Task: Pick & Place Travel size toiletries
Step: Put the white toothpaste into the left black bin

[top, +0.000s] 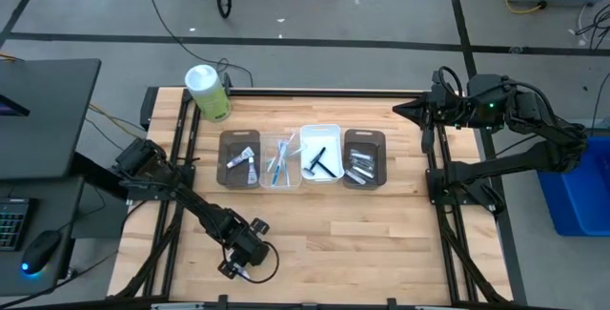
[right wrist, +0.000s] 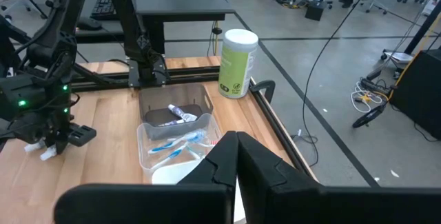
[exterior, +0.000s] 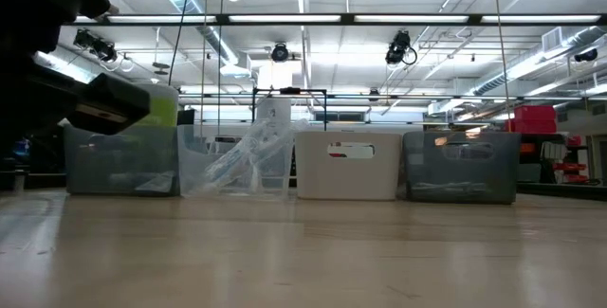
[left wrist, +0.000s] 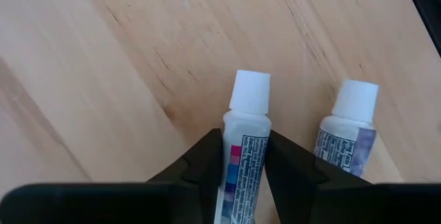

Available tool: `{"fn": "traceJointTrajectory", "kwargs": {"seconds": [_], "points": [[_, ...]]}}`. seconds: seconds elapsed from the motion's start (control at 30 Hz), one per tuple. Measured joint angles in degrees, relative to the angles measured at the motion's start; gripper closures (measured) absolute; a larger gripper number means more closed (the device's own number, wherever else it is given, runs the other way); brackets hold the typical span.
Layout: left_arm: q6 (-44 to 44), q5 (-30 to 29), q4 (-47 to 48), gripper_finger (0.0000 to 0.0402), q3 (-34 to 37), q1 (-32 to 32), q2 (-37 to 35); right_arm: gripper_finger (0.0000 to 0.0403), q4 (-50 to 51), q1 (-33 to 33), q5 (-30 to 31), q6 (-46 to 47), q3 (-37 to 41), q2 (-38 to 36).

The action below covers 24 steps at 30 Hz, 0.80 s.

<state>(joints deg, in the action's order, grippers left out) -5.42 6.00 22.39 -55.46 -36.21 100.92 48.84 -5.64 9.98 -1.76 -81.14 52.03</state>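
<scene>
Nearest the left wrist camera, a white mini toothpaste tube [left wrist: 242, 165] lies on the wooden table [top: 381, 224] between the dark fingers [left wrist: 200, 165] of the left gripper [left wrist: 242, 172], which press its two sides; the jaws look narrowed onto it, though whether the tube is off the wood cannot be told. Just beside it lies a second toothpaste tube [left wrist: 348, 138], untouched. Both sit near the table's front edge, well apart from the row of trays toward the table's back.

In that row, judged from the high view, the dark tray [top: 239, 158] already holds two small tubes, the clear tray [top: 281, 160] holds blue-white toothbrushes [top: 277, 165], the white tray [top: 322, 153] two black razors [top: 318, 159], and the far dark tray [top: 364, 158] silvery tubes [top: 358, 166]. Sorting appears mostly done; these two tubes at least remain to be carried over.

Beyond the trays, the right gripper [right wrist: 236, 156] waits with jaws together, holding nothing, near the table's back right corner.
</scene>
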Motion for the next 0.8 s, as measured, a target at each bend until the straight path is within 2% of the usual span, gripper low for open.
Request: {"fn": "traceJointTrajectory", "kwargs": {"seconds": [0.17, 0.4, 0.53, 0.8], "points": [[-0.1, -0.02, 1.27, 0.0293, -0.54, 0.0, -0.04, 0.0389, 0.0, -0.01, 0.0, 0.0, 0.01, 0.0], [6.18, -1.21, 11.17, 0.029, -7.14, 0.59, -0.07, 0.0389, 0.0, 0.0, -0.02, -0.02, 0.01, 0.0], [9.22, -4.04, 15.91, 0.029, -10.97, 1.26, -0.09, 0.0389, 0.0, -0.01, -0.02, -0.02, -0.01, 0.0], [11.82, -5.4, 19.32, 0.029, -15.2, 3.17, -0.1, 0.0389, 0.0, -0.01, -0.02, -0.2, -0.01, 0.0]]}}
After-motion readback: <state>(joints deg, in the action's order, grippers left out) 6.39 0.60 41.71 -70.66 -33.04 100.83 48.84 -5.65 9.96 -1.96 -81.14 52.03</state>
